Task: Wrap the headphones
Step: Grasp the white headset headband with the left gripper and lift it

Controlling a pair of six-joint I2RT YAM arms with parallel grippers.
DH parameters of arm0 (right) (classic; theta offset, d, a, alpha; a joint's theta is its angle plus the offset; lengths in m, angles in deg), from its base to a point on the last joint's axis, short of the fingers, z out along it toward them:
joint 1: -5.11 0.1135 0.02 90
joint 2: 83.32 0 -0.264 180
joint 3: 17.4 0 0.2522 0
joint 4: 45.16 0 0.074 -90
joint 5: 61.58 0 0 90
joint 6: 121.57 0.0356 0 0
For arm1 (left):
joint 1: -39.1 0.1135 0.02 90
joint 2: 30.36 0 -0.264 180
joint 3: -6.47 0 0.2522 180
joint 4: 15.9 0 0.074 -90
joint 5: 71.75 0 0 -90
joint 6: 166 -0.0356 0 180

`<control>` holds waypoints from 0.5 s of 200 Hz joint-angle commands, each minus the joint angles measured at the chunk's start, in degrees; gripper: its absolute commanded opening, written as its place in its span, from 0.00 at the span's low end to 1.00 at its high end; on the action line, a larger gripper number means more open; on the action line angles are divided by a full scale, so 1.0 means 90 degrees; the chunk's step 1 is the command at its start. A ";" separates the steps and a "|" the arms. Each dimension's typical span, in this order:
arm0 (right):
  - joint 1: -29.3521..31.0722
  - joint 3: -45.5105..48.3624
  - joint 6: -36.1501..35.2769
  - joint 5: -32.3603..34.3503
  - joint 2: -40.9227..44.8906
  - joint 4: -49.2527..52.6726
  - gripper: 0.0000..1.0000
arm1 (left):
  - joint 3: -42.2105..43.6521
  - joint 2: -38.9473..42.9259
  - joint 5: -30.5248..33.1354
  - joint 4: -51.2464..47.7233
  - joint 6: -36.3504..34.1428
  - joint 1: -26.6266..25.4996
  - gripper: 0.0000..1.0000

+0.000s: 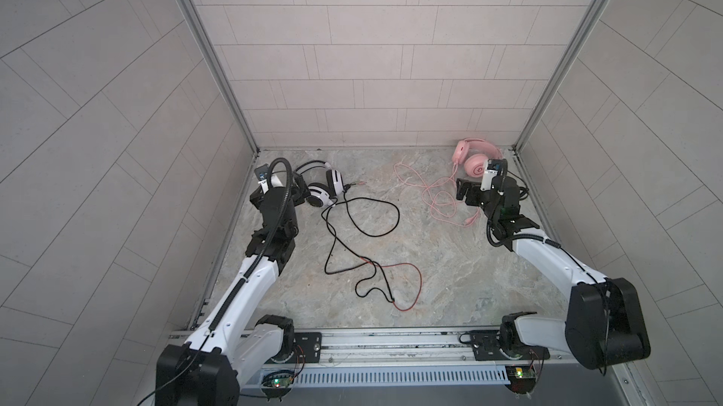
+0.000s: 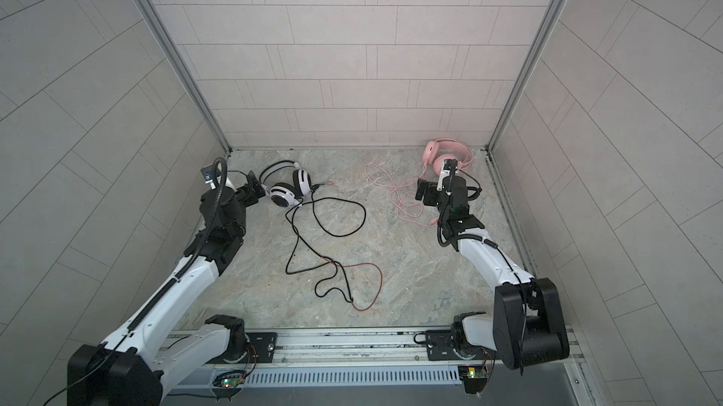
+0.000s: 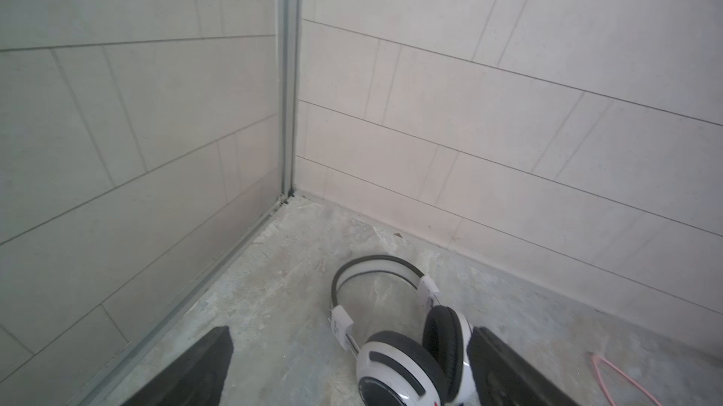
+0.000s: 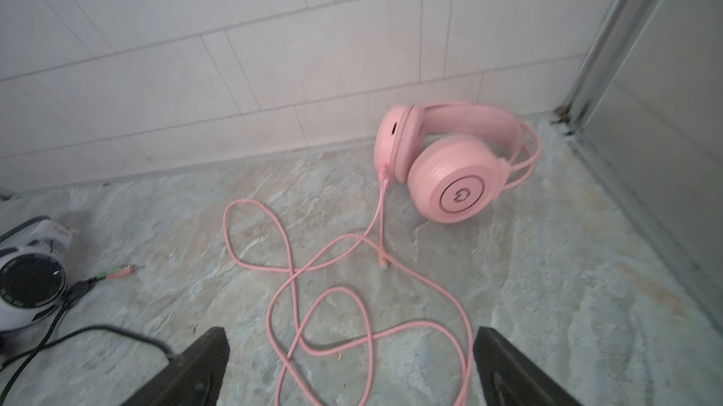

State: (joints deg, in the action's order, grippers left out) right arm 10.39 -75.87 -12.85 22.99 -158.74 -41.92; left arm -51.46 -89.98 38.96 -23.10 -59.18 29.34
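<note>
White headphones (image 1: 324, 189) lie at 10 o'clock on the bench (image 1: 450, 267), with the black-and-red cord (image 1: 392, 300) sprawled loose toward centre and 6 o'clock. Left gripper (image 3: 349, 331) is spread wide at their 9 o'clock side, no ear cup between its jaws, nothing clamped. Pink headphones (image 4: 450, 165) sit in the 1 o'clock corner, their pink cord (image 4: 294, 277) in loose loops at their 7 o'clock; right gripper (image 4: 350, 329) gapes wide near those loops, empty.

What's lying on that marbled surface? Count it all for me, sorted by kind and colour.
white headset: 1
pink headset: 1
black-and-red cord: 1
pink cord: 1
Total: 4
</note>
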 commanded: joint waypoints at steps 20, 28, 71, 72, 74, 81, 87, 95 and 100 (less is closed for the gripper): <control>0.0162 -0.0694 0.0326 -0.1100 -0.0369 0.1010 0.99 | -0.2305 -0.1075 -0.1392 -0.3645 0.0013 0.0049 1.00; 0.0206 -0.0781 0.0313 -0.1081 -0.0413 0.1079 0.99 | -0.2828 -0.1420 -0.1428 -0.4154 -0.0098 0.0083 1.00; 0.0394 -0.0957 0.0501 -0.1297 -0.0628 0.1048 0.99 | -0.5180 -0.3545 -0.1756 -0.6451 -0.0197 0.0763 1.00; 0.0402 -0.0959 0.0499 -0.1294 -0.0631 0.1045 0.99 | -0.5219 -0.3597 -0.1775 -0.6476 -0.0188 0.0782 1.00; 0.0408 -0.0967 0.0494 -0.1299 -0.0638 0.1055 0.99 | -0.5305 -0.3685 -0.1791 -0.6517 -0.0169 0.0828 1.00; 0.0449 -0.1004 0.0488 -0.1301 -0.0667 0.1073 0.99 | -0.5556 -0.3967 -0.1834 -0.6668 -0.0048 0.0940 1.00; 0.0484 -0.1035 0.0479 -0.1301 -0.0675 0.1083 0.99 | -0.5769 -0.4221 -0.1844 -0.6750 -0.0010 0.1037 1.00; 0.0514 -0.1057 0.0478 -0.1292 -0.0689 0.1081 0.99 | -0.6044 -0.4545 -0.1797 -0.6812 0.0023 0.1137 1.00; 0.0534 -0.1065 0.0476 -0.1300 -0.0692 0.1091 0.99 | -0.6192 -0.4741 -0.1793 -0.6820 0.0057 0.1205 1.00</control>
State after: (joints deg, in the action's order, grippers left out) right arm 14.23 -84.00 -9.25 12.35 -164.45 -33.40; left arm -101.40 -125.87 23.99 -73.67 -60.17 37.43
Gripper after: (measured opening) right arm 0.988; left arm 0.999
